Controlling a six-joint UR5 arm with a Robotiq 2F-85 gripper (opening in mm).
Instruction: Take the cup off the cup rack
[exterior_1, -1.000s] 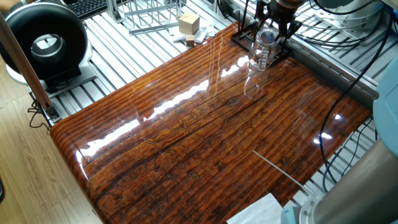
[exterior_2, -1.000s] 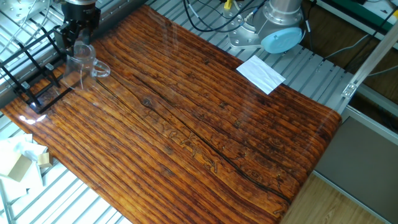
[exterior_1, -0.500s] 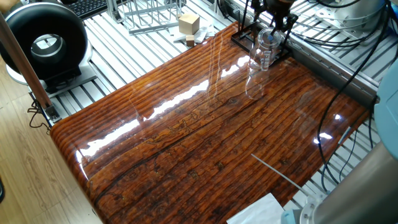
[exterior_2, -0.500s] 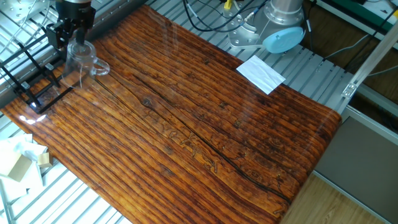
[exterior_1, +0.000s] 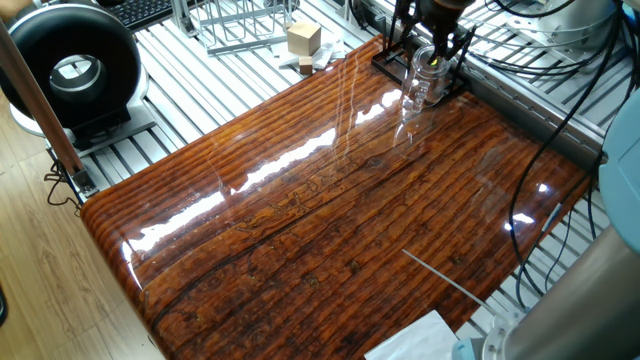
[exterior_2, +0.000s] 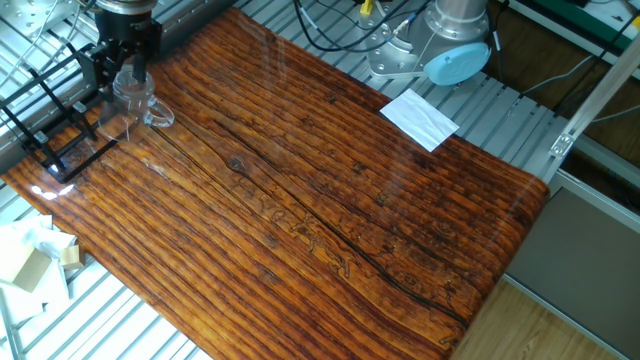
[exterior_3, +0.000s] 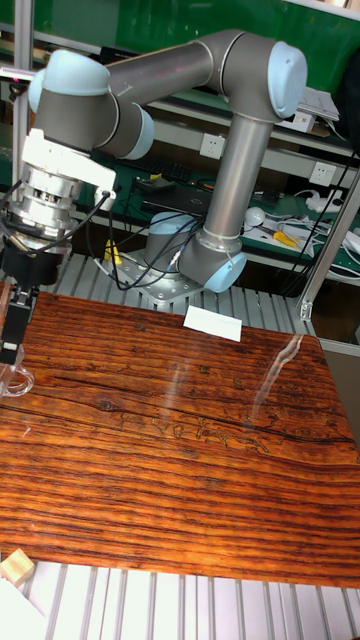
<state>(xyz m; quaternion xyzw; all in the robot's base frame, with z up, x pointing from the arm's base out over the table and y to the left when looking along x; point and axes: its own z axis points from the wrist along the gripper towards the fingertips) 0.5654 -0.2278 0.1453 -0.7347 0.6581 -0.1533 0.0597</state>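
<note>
The cup (exterior_2: 133, 92) stands at the far left corner of the wooden table (exterior_2: 330, 180), just beside the cup rack (exterior_2: 55, 110). The gripper (exterior_2: 122, 62) appears open at the cup's rim.

Glossy reddish-brown ridged wooden surface (exterior_1: 330, 220), glare streaks across it. White paper sheet (exterior_2: 419, 117) on far edge, partly over aluminium slats. Small pale wooden block (exterior_1: 303, 38) near silver wire rack (exterior_1: 240, 22). Round black fan-like device (exterior_1: 72, 70) well apart, at corner.
</note>
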